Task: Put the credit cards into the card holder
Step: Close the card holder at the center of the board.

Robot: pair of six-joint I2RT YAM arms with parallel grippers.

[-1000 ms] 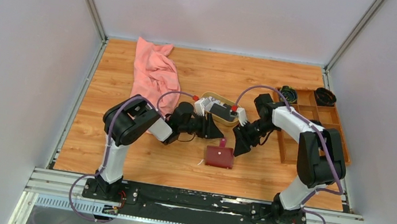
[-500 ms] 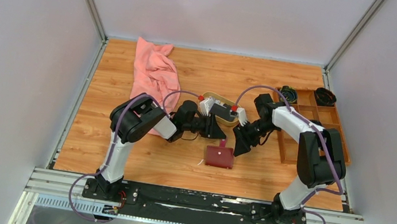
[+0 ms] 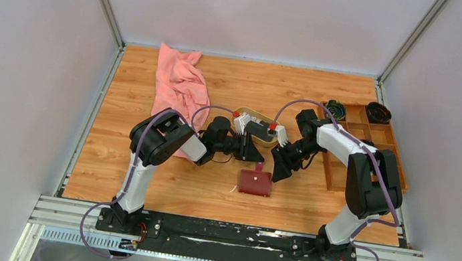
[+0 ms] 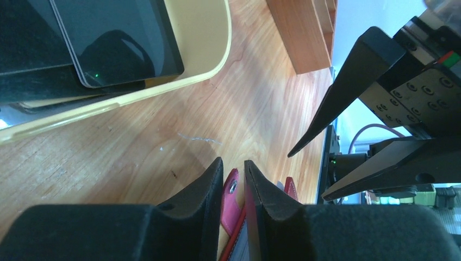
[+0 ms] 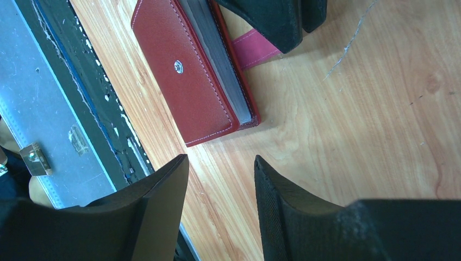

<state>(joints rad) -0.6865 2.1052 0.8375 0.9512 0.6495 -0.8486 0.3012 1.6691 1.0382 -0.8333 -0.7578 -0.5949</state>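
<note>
- Red leather card holder (image 5: 190, 81), one: strap between left gripper (image 4: 232, 173)'s narrow jaws, grip unclear.
- Beside it, right gripper (image 5: 220, 168): jaws apart, empty.
- Two black credit cards (image 4: 119, 38) ahead of the left gripper, in one dish (image 4: 209, 60).

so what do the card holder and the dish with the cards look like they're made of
The card holder looks like dark red leather or a faux version: fine grain, matte, pale stitching along the edges, a small metal-looking snap. The dish looks like smooth cream plastic, its rim slightly glossy, though lacquered wood is possible.

White-and-black arms (image 3: 133, 185), purple cables (image 3: 299, 102), black bases (image 3: 115, 220)
</note>
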